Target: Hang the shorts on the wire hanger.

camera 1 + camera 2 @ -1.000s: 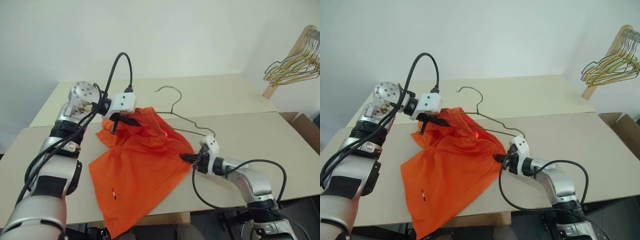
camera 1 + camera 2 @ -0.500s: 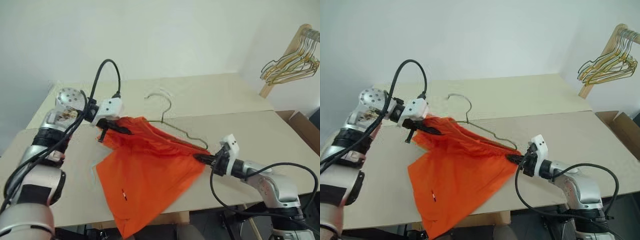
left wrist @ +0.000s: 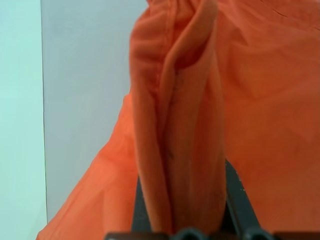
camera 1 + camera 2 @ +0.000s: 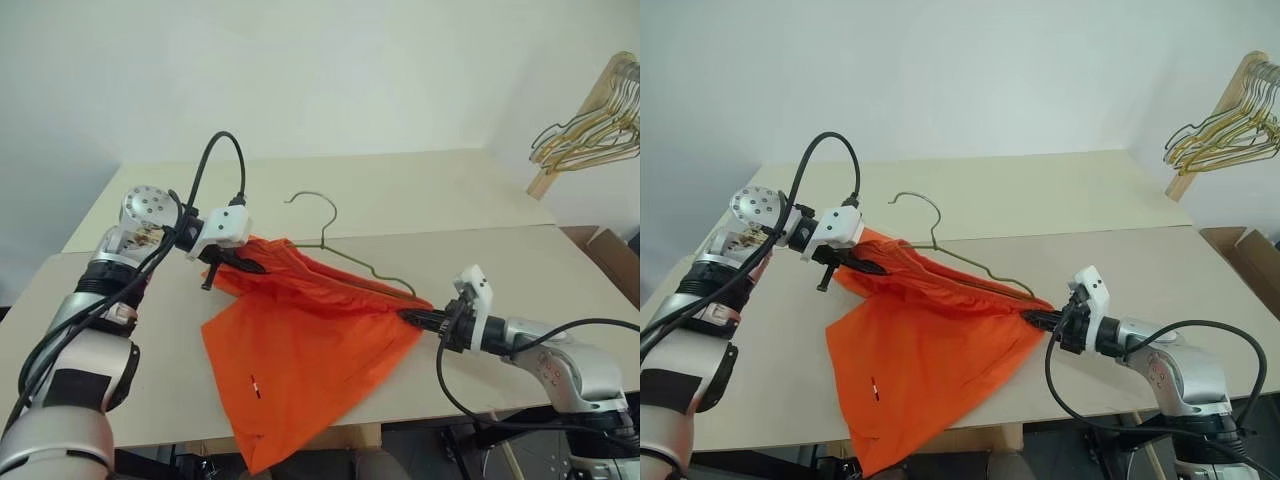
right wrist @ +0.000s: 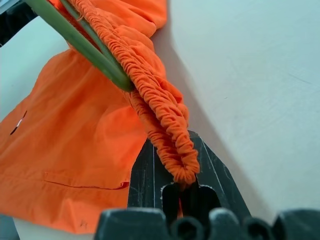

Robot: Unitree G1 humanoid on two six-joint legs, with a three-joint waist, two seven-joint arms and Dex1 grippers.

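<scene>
A pale beige counter [image 4: 560, 265] made of two slabs, with a seam running across between them, stands against a plain white wall [image 4: 330, 70]. The far slab is bare, and the near slab lies open to the right of the cloth as far as its edge. At the far right, off the counter, a wooden rack [image 4: 585, 110] carries a bunch of gold and green hangers [image 4: 590, 130], well apart from the work; a cardboard box [image 4: 612, 255] sits below it beside the counter's right edge.

The shorts [image 4: 300, 345] are stretched by the waistband between the two claws, one leg hanging over the counter's near edge. The left claw [image 4: 240, 265] is clamped on the waistband's left end, held above the counter. The right claw [image 4: 415, 318] pinches the gathered elastic at the other end, low over the near slab. The hanger [image 4: 335, 240] sits with its frame tucked in the waistband, its wire touching the elastic near the right claw, its hook rising over the seam behind
</scene>
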